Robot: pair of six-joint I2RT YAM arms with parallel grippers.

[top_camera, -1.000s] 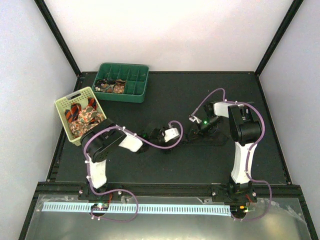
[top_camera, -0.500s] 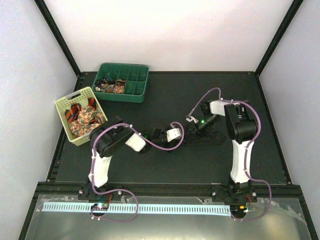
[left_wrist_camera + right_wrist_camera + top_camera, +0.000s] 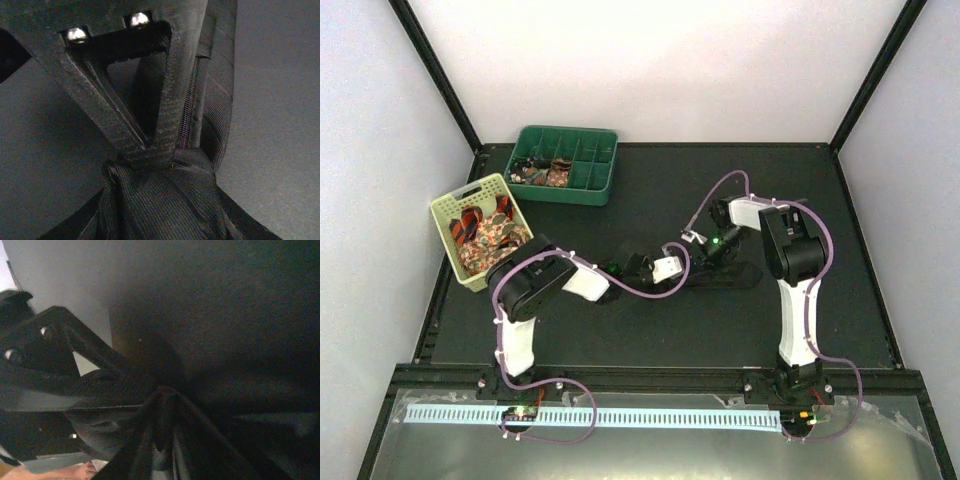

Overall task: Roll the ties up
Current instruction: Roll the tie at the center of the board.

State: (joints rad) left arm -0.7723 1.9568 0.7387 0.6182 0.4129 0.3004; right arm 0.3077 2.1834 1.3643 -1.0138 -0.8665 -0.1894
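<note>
A very dark tie [image 3: 738,277] lies stretched on the black table in the middle. My left gripper [image 3: 686,273] is at its left end and my right gripper is farther right on it. In the left wrist view the left gripper [image 3: 150,157] is shut on bunched dark ribbed tie fabric [image 3: 165,200], and a band of it runs up beside the finger. In the right wrist view the right gripper [image 3: 162,392] is shut on folds of the same dark tie [image 3: 200,440]. How far the tie is rolled is hidden by the fingers.
A green compartment tray [image 3: 605,185] at the back left holds a few rolled ties [image 3: 545,172]. A pale green basket [image 3: 445,215] at the left edge holds orange-and-black striped and floral ties [image 3: 490,232]. Purple cables loop over both arms.
The right wrist has moved left and a little farther back, closer to the left gripper. The left arm's elbow has shifted; its gripper stays on the tie end.
</note>
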